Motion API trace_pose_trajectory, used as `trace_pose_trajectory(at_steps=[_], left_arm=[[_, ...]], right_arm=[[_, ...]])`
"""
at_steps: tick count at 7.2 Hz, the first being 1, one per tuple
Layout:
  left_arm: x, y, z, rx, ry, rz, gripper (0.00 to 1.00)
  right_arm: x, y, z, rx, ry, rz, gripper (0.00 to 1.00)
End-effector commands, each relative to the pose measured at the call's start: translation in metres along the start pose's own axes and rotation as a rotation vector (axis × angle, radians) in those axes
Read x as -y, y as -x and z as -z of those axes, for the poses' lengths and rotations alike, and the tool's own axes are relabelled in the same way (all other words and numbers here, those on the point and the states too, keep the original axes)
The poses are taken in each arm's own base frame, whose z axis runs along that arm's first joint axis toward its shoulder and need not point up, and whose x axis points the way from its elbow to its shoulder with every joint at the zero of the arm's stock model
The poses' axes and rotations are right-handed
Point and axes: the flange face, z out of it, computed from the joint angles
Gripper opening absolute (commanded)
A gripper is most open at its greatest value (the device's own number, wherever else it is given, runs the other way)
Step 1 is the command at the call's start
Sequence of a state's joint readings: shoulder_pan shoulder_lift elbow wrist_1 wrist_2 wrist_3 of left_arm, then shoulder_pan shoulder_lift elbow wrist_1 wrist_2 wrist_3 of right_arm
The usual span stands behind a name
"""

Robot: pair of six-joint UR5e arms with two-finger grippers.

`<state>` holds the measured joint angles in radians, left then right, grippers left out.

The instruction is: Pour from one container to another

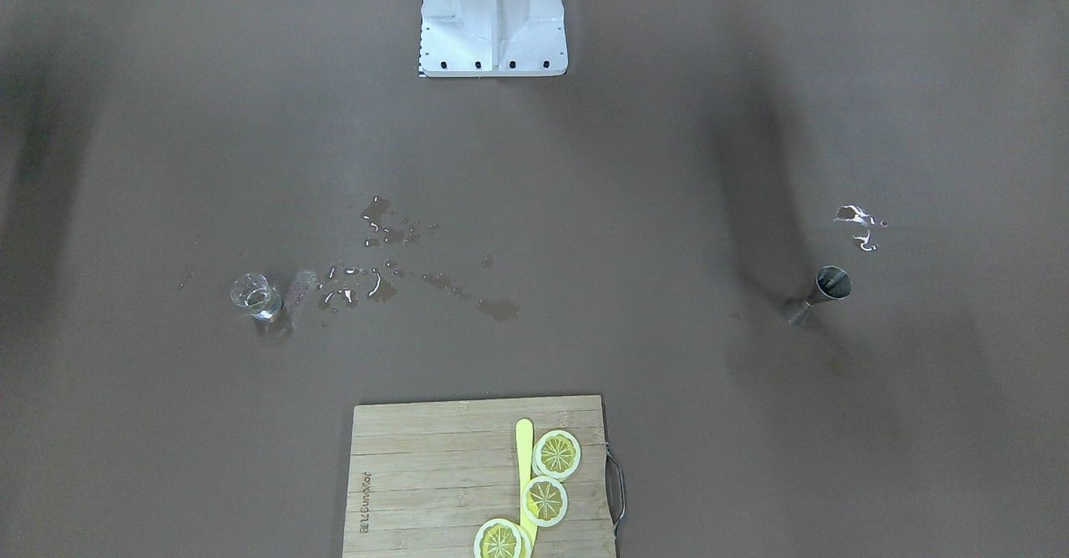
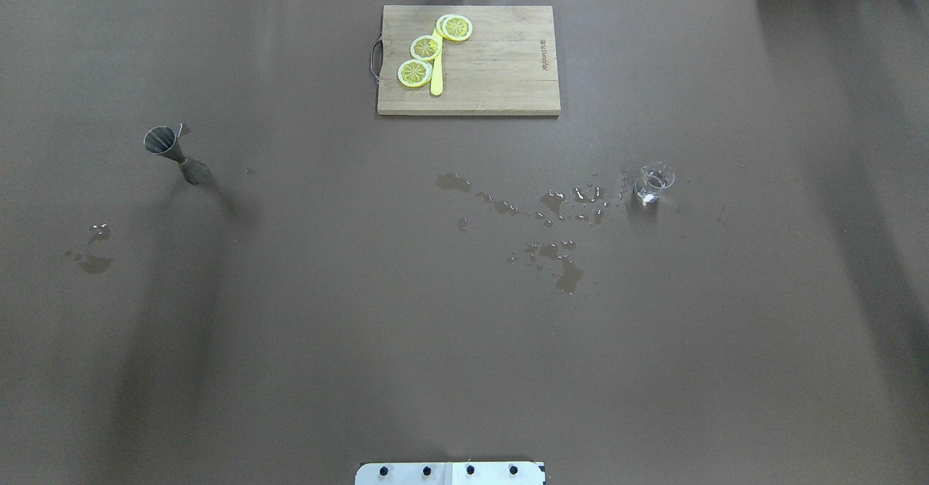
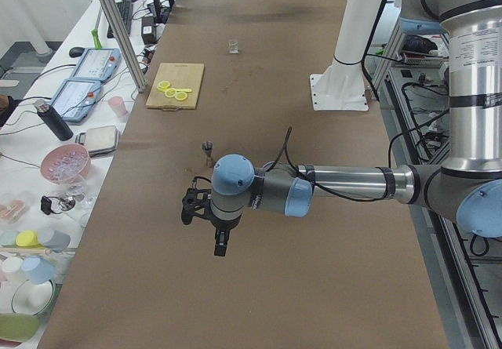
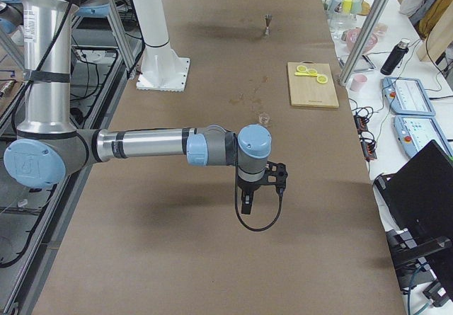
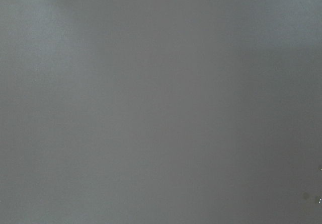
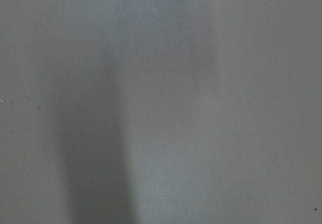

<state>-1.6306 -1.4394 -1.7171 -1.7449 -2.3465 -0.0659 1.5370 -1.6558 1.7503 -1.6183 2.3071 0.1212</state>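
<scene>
Front view: glass tumbler [image 1: 255,296] stood upright at 9 o'clock on worktop [image 1: 585,207]. Steel jigger [image 1: 823,291] stood upright at 3 o'clock, well apart. Spilled water [image 1: 376,278] lay beside tumbler.
Overhead: no arm showed.
Left side view: left pincer [image 3: 220,243] pointed down, forearm level, jigger near at its 12 o'clock.
Right side view: right pincer [image 4: 248,203] posed likewise, tumbler at its 12 o'clock, so likely its pick.
Jaw gap of either: could not tell.
Wrist views: bare worktop only.

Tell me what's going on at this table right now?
Nothing is being handled. The glass tumbler stands on the robot's right and the steel jigger far off on its left, both upright. Spilled water lies beside the tumbler. The left arm and right arm hang above the table, holding nothing.
</scene>
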Motion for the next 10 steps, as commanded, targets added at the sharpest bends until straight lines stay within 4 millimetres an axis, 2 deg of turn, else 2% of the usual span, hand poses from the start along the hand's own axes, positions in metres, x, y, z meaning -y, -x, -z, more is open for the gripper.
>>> trace_pose_trajectory(at_steps=[1, 10], left_arm=[[-0.001, 0.001, -0.001, 0.000, 0.005, 0.005, 0.99], [0.005, -0.007, 0.006, -0.002, 0.005, 0.002, 0.99]], right_arm=[[-0.001, -0.001, 0.000, 0.001, 0.000, -0.002, 1.00], [0.007, 0.009, 0.008, 0.000, -0.025, 0.042, 1.00]])
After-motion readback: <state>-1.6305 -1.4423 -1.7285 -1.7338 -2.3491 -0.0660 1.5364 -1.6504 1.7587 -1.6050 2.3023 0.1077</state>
